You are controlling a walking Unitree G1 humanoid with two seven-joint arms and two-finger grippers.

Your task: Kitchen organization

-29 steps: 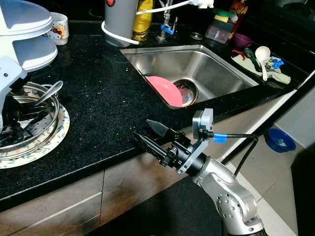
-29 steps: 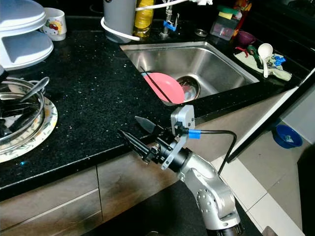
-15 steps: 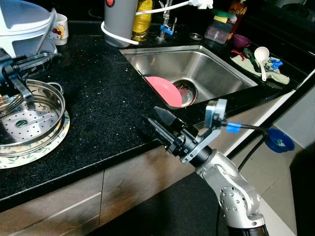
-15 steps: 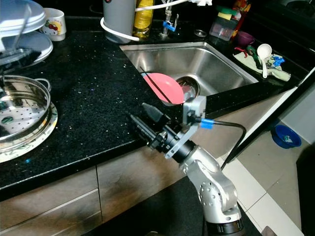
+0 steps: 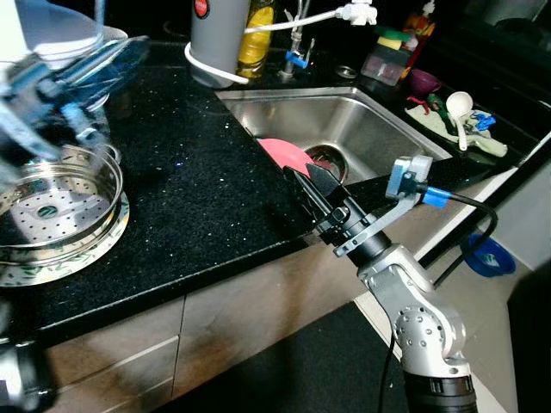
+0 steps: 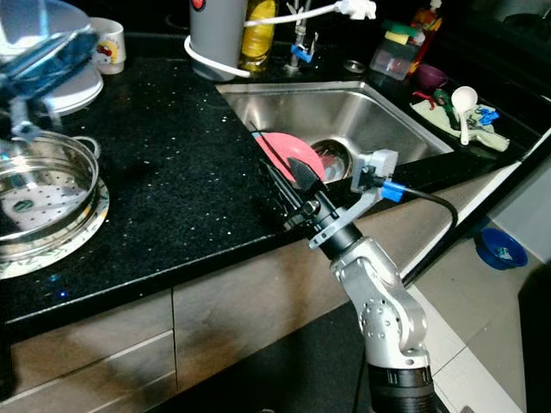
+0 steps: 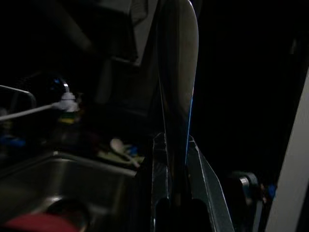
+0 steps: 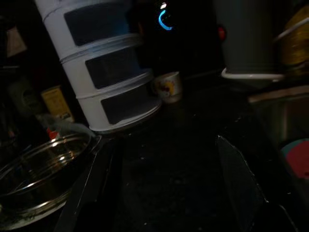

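My left gripper point(image 5: 65, 95) shows as a blur above the steel steamer pot point(image 5: 52, 206) at the counter's left. In the left wrist view it point(image 7: 176, 159) is shut on a metal spoon point(image 7: 177, 72) that stands up between the fingers. The pot's perforated bottom is bare, and the pot rests on a patterned plate point(image 5: 90, 258). My right gripper point(image 5: 306, 185) hangs open and empty over the counter's front edge, just in front of the sink point(image 5: 379, 116). A pink plate point(image 5: 288, 155) leans inside the sink beside a steel bowl point(image 5: 325, 159).
A white tiered appliance point(image 8: 101, 72) and a mug point(image 6: 108, 47) stand at the back left. A grey kettle point(image 5: 215, 34), an oil bottle point(image 5: 254, 34) and the tap point(image 5: 297, 52) are behind the sink. A white ladle point(image 5: 459, 99) lies on a cloth right of it. A blue bowl point(image 5: 486, 254) sits on the floor.
The left gripper has lifted the spoon out of the steamer pot and now holds it higher up. The right gripper has swung up and right, toward the sink's near corner.
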